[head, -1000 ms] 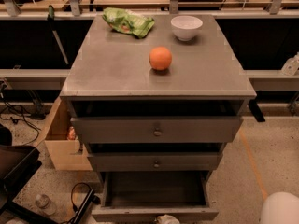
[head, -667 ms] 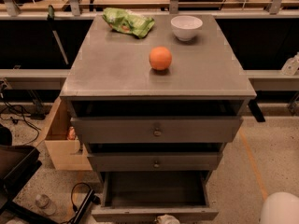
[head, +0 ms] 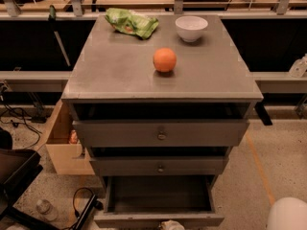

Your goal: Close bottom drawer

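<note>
Tool [head: 171, 225] low at bottom edge of view, only tip showing; open or closed: cannot tell. Bottom drawer [head: 158, 198] pulled out, tray stretching behind tool, front panel at tool, likely positioned for push. Orange [head: 164, 60], bowl [head: 191, 28] on surface [head: 120, 66], far above and behind tool.

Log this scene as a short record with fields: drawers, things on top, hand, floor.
bottom drawer: pulled far out, tray looks empty, not yet closed
middle drawer: front set well back of the bottom one
top drawer: front set back likewise
cabinet top: orange, white bowl, green bag
hand: at the lower picture edge, by the middle of the bottom drawer's front
floor: cardboard box left of the cabinet; plastic bottle
</note>
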Action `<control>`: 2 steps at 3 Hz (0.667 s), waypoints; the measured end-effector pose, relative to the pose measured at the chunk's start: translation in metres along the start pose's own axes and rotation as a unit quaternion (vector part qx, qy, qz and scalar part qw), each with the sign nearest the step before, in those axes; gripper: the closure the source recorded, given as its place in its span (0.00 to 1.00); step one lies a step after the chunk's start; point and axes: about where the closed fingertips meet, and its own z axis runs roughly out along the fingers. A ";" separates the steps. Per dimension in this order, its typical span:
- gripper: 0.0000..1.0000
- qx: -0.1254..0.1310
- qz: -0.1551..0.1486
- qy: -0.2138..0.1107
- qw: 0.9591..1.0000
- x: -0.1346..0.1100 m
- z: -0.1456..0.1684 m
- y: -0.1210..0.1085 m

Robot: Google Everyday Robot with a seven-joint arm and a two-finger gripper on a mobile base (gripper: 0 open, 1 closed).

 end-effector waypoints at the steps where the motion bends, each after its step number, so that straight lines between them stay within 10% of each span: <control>1: 0.59 0.000 0.000 0.000 1.000 0.000 0.000 0.000; 2: 0.36 0.000 0.000 0.000 1.000 0.000 0.000 0.000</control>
